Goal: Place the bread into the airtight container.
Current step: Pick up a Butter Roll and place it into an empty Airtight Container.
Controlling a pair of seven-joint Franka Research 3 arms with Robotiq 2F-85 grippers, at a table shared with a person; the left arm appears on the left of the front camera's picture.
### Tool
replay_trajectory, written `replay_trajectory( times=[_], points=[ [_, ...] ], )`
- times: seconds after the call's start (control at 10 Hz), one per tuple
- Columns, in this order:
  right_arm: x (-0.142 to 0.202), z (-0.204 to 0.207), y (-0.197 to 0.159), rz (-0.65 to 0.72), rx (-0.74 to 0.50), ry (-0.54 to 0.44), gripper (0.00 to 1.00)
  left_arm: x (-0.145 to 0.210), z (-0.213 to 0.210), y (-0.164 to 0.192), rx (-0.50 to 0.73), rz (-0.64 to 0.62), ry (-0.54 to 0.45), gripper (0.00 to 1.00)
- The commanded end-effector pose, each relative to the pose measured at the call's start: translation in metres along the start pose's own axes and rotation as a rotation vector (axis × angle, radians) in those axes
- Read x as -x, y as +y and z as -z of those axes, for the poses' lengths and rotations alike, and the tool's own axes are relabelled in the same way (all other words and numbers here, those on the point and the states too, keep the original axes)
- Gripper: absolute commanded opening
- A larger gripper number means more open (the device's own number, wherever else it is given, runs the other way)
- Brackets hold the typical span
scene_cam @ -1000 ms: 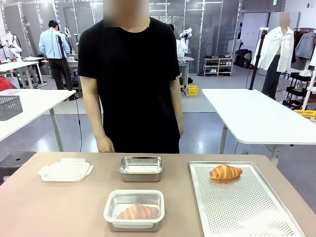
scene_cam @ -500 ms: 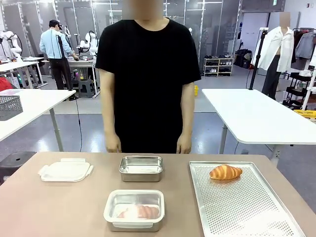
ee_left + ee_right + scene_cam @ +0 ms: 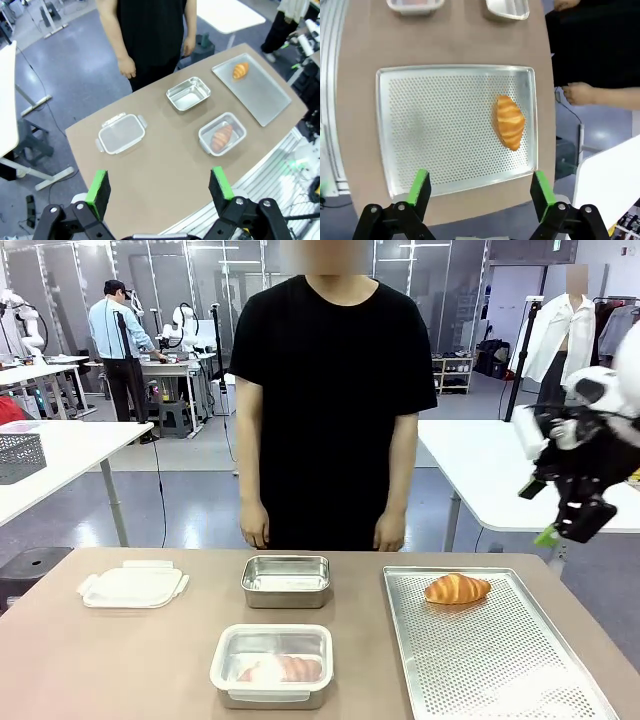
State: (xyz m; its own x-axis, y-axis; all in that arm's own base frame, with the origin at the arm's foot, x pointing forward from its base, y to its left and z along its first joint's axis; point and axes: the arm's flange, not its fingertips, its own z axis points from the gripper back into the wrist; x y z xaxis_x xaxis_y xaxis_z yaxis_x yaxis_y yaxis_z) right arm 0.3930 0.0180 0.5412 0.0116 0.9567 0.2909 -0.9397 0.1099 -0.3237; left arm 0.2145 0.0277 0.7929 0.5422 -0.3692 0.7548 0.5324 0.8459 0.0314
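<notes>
Tan surface (image 3: 100, 660) carries a tray (image 3: 500, 670) at the right, one bread (image 3: 457, 588) on its far end; an empty container (image 3: 286, 580) sits mid-surface. Right pincer (image 3: 479, 177) hangs open above the tray; left pincer (image 3: 160, 179) gapes too.

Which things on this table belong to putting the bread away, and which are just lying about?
For the job:
- croissant on the tray
- empty steel container
- lid, probably
- right gripper, open above the tray

Lying about:
- filled container, bread already inside
- grey basket on the side table
</notes>
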Motion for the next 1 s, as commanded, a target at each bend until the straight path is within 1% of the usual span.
replay_trajectory(
  times=[0.0,0.1,0.3,0.4,0.5,0.9],
  points=[
    [0.0,0.024,-0.035,0.015,-0.001,0.092,1.0,-0.001,0.0,0.0,-0.001,-0.002,0.0,1.0],
    [-0.002,0.045,-0.05,0.007,-0.02,0.121,1.0,-0.001,0.0,0.0,-0.001,-0.002,0.0,1.0],
    [-0.002,0.065,-0.057,0.009,-0.03,0.132,1.0,-0.001,0.0,0.0,-0.001,-0.002,0.0,1.0],
    [0.0,0.07,-0.056,0.012,-0.043,0.134,1.0,-0.001,0.0,0.0,-0.001,-0.002,0.0,1.0],
    [0.007,0.067,-0.052,-0.018,-0.039,0.107,1.0,-0.001,0.0,0.0,-0.001,-0.002,0.0,1.0],
    [0.007,0.067,-0.052,-0.018,-0.039,0.107,1.0,-0.001,0.0,0.0,-0.001,-0.002,0.0,1.0]
  ],
)
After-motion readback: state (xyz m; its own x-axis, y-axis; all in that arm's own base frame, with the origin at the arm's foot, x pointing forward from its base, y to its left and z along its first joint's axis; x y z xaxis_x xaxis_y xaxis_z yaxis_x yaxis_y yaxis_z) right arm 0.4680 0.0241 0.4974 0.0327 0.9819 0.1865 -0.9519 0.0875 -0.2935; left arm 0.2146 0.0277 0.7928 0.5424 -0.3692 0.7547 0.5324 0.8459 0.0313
